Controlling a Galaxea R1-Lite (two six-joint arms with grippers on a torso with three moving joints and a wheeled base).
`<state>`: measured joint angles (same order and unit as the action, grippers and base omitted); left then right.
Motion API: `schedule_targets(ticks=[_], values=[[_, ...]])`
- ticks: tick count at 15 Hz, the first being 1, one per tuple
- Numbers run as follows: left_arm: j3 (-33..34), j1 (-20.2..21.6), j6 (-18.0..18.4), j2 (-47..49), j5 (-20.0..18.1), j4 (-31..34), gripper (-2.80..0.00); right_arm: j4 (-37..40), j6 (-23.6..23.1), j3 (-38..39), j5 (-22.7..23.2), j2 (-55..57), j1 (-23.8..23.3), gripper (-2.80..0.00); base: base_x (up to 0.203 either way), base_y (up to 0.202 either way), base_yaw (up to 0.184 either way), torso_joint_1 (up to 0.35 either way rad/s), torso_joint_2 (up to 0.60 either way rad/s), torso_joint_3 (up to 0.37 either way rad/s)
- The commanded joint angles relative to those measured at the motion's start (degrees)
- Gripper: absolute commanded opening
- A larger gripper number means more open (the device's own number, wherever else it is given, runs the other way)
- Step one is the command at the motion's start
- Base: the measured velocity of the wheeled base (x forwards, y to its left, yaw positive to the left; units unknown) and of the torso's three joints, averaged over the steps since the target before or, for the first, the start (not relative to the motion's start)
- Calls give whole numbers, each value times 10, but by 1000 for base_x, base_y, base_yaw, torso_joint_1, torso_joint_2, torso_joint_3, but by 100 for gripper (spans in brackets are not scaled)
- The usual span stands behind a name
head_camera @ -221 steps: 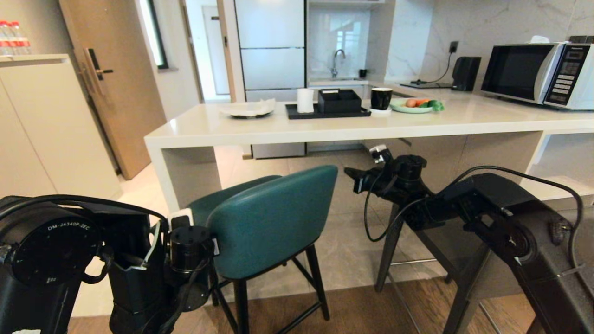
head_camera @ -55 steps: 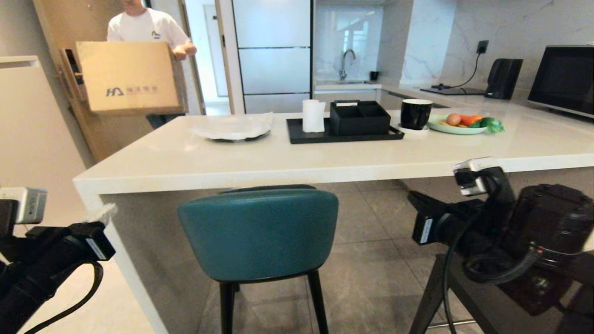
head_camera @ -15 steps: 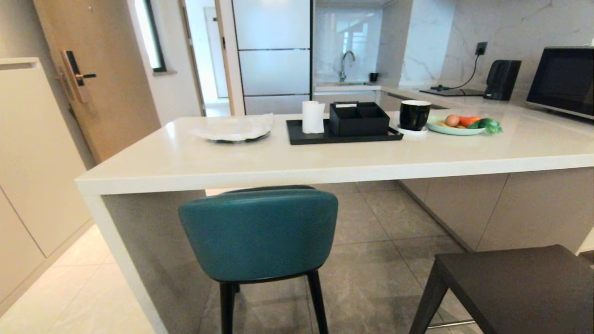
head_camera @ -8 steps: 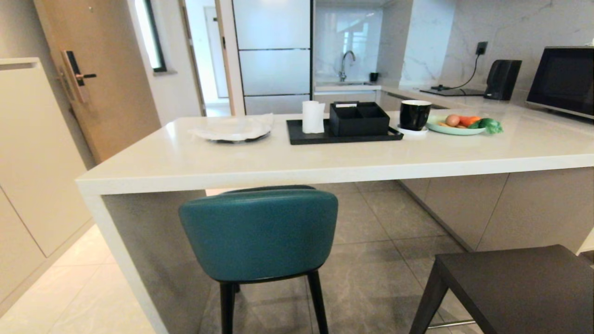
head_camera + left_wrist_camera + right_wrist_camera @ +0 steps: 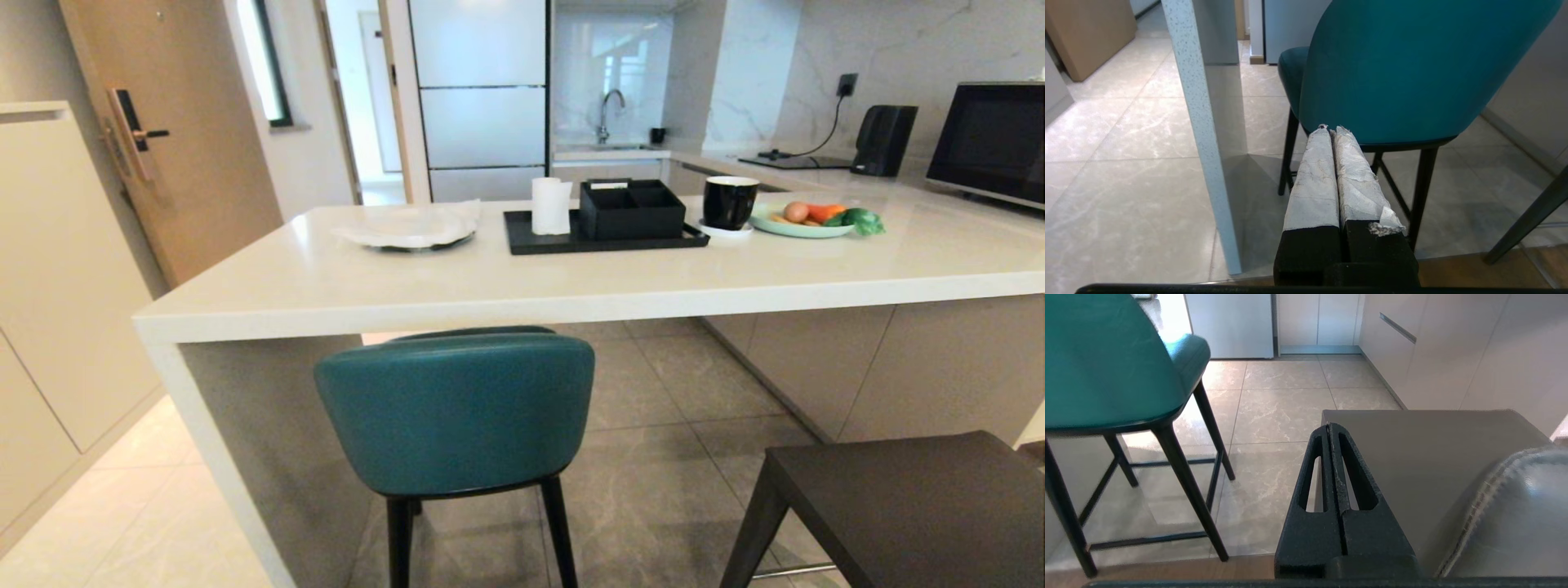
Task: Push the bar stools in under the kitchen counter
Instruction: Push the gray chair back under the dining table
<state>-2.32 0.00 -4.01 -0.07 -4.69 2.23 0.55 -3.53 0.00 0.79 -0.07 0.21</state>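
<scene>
Left claw (image 5: 1329,130): fingers pressed together, empty, low, just short of the teal stool (image 5: 1412,69), level with the bottom edge of its back. Counter end panel (image 5: 1202,134) stands off to one side of it.

Right claw (image 5: 1329,426): fingers pressed together, empty, hanging over the grey stool (image 5: 1433,457) seat; padded back close beside it.

Farther on: teal stool's back sits just under the counter (image 5: 490,294) edge. Grey stool (image 5: 898,498) stands apart from the counter. Black tray (image 5: 531,238), mug (image 5: 729,202) beside it.
</scene>
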Motion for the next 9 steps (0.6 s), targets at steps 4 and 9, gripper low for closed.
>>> schedule_targets(ticks=[4,9], values=[[1,1,0,1,2,-1,-280,1,-2,0,1,1,0,-280,0,0,0,0,0,0],[3,0,116,1,19,25,-280,2,-24,0,7,1,0,-280,0,0,0,0,0,0]])
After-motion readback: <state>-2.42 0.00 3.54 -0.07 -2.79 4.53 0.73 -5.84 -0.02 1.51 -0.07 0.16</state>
